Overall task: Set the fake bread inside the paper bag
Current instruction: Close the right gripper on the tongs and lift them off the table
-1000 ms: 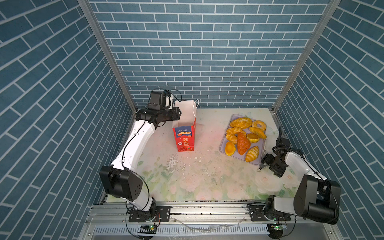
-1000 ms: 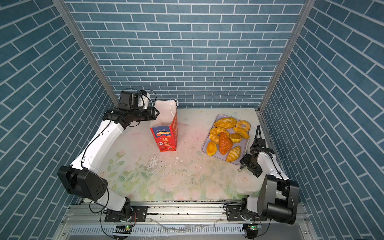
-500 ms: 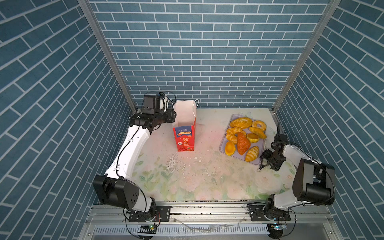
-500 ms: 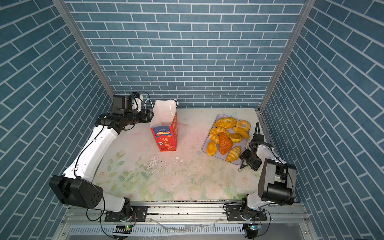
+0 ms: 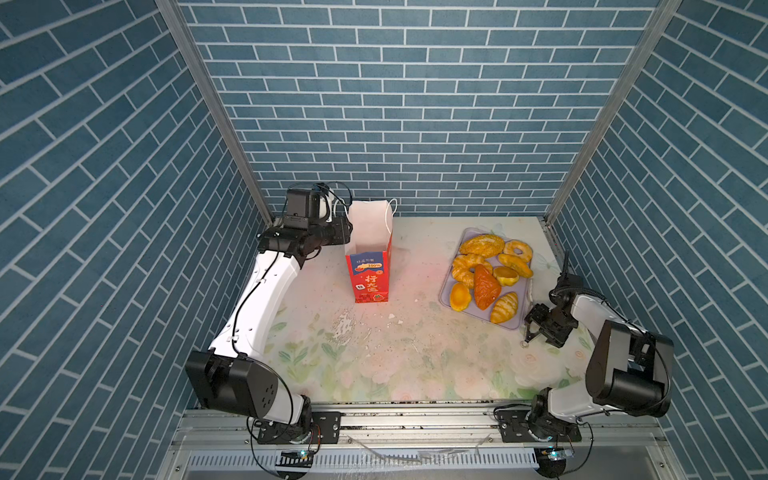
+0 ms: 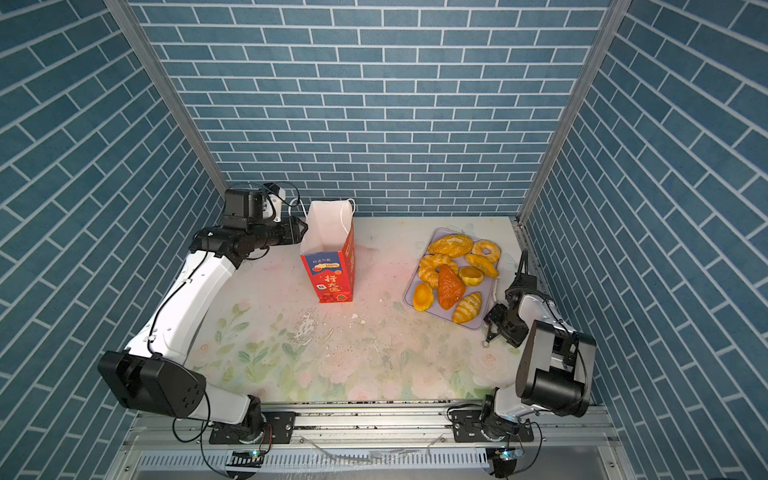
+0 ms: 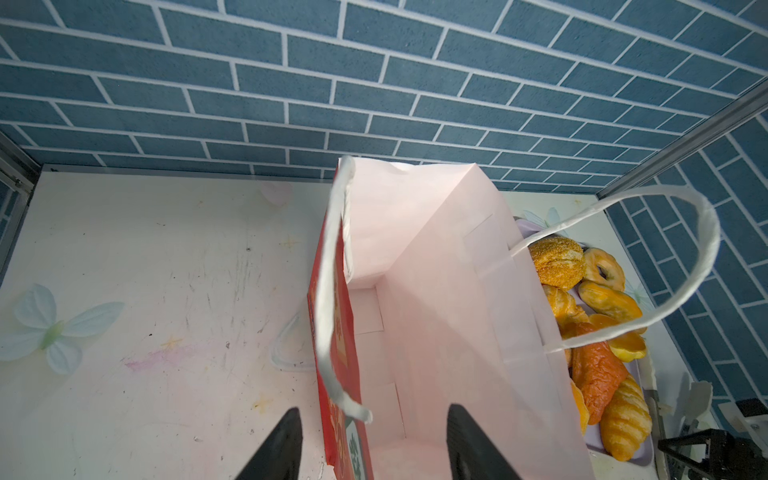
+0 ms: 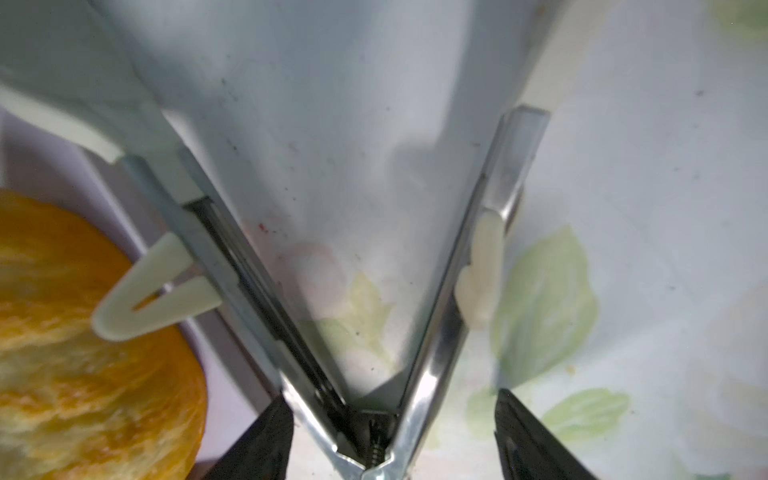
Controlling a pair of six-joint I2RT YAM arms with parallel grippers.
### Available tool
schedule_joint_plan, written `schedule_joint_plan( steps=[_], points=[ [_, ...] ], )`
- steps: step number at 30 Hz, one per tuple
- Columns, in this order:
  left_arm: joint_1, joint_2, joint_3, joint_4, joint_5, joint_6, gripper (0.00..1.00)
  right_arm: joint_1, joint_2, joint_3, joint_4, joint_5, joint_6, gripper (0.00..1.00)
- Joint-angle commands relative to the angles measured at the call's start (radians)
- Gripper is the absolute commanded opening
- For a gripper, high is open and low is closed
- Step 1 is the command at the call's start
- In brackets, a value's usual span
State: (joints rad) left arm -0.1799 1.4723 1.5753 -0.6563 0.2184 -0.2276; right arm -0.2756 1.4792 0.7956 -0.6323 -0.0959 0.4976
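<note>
Tongs (image 8: 432, 365) spread wide, empty, beside tray (image 5: 447, 286); right gripper (image 8: 392, 399) loose round hinge. We reckon slip mid-squeeze, bread (image 5: 484, 286) dropping back onto tray.

The paper bag (image 5: 368, 266) is standing open, and its wide mouth is leaving room from above. A white handle (image 7: 710, 237) is looping out toward the tray (image 5: 511, 322). The bench (image 5: 415, 282) between them is lying bare. The left end effector (image 7: 374, 407) is straddling one wall of the bag.
</note>
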Motion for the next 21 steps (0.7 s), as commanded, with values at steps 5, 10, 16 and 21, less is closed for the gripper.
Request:
schedule_joint_plan(
  steps=[5, 10, 16, 21],
  points=[
    [0.007, -0.015, -0.008, 0.014, 0.003, 0.007, 0.57, -0.024, -0.033, 0.0, -0.02, -0.042, -0.103, 0.81],
    [0.007, -0.02, -0.022, 0.024, 0.006, 0.005, 0.57, -0.024, 0.022, 0.016, -0.027, -0.044, -0.124, 0.83],
    [0.007, -0.024, -0.041, 0.043, 0.003, 0.0, 0.57, -0.024, 0.075, 0.026, -0.029, 0.002, -0.134, 0.8],
    [0.008, -0.019, -0.057, 0.059, 0.001, 0.0, 0.57, -0.01, 0.123, 0.06, -0.022, 0.045, -0.144, 0.74]
  ],
)
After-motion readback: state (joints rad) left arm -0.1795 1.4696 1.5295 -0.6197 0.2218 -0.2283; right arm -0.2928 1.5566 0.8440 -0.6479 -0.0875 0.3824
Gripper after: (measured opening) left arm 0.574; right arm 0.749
